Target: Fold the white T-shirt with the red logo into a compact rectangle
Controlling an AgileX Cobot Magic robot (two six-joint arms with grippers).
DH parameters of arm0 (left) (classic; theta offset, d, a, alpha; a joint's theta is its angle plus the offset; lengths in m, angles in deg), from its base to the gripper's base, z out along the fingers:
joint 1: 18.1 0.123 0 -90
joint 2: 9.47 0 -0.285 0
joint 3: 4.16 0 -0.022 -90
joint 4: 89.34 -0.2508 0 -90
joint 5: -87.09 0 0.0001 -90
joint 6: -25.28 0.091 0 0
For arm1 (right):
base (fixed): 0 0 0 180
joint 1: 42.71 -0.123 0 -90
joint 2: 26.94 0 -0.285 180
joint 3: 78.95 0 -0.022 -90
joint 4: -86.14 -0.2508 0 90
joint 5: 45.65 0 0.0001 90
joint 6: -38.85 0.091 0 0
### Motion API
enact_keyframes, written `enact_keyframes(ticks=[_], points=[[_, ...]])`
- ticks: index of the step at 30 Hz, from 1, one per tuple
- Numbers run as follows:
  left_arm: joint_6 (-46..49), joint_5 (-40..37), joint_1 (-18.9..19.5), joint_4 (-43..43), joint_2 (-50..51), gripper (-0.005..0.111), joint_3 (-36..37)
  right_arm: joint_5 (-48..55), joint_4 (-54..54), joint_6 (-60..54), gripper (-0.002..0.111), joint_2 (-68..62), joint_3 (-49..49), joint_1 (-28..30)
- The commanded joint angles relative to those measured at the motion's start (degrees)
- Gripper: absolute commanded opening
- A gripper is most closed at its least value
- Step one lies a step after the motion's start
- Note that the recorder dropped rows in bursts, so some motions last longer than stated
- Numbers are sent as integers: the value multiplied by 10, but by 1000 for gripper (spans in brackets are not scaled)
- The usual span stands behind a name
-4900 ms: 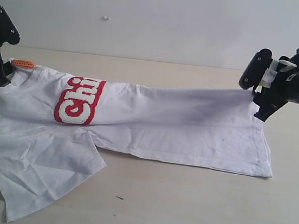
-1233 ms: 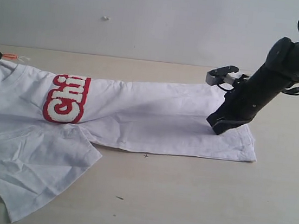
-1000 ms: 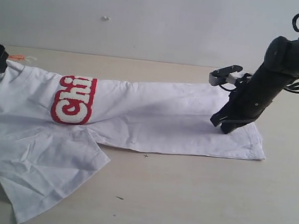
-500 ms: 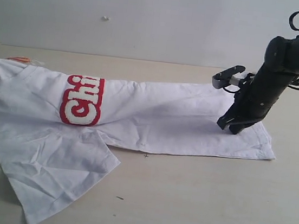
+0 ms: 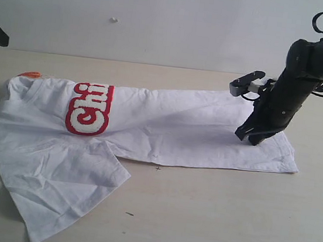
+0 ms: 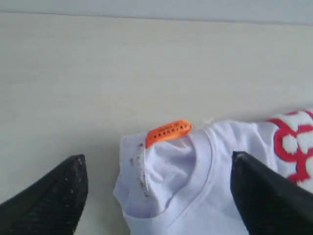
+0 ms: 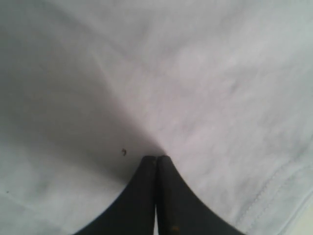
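Your left gripper sits up at ten o'clock, mostly cut off at the exterior view's edge. Its fingers are spread wide and hold nothing, hovering over the collar and the orange neck tag. The white T-shirt lies folded lengthwise on the table, running nine to three, with one sleeve fanning out toward seven. The fold hides most of the red logo; only "Chi" shows. At three o'clock, your right gripper has its fingers pressed together, tips down on the cloth near the hem. You can't tell whether any fabric is pinched.
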Motion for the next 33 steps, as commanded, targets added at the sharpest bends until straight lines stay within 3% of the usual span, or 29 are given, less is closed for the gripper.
enact_keyframes(ticks=[1,7,12,15,18,19,25,33], points=[[142,-90,-14,10,-5,77,-1,24,45,-4,0,-5,-5,4],[221,-87,-75,11,-1,77,22,26,10,-1,0,35,-14,3],[217,-56,-127,-11,12,74,27,39,5,-1,0,47,-14,3],[217,-51,-143,-18,8,53,27,46,4,-1,0,47,-14,3],[217,-52,-151,-34,-1,9,27,46,4,-1,0,47,-14,3],[223,-55,-154,-43,-4,1,27,46,4,-1,0,47,-14,3],[216,-57,-154,-43,-4,1,27,52,4,-1,0,47,-14,3],[241,-151,-166,-100,20,0,32,55,-37,-20,0,47,-8,3]])
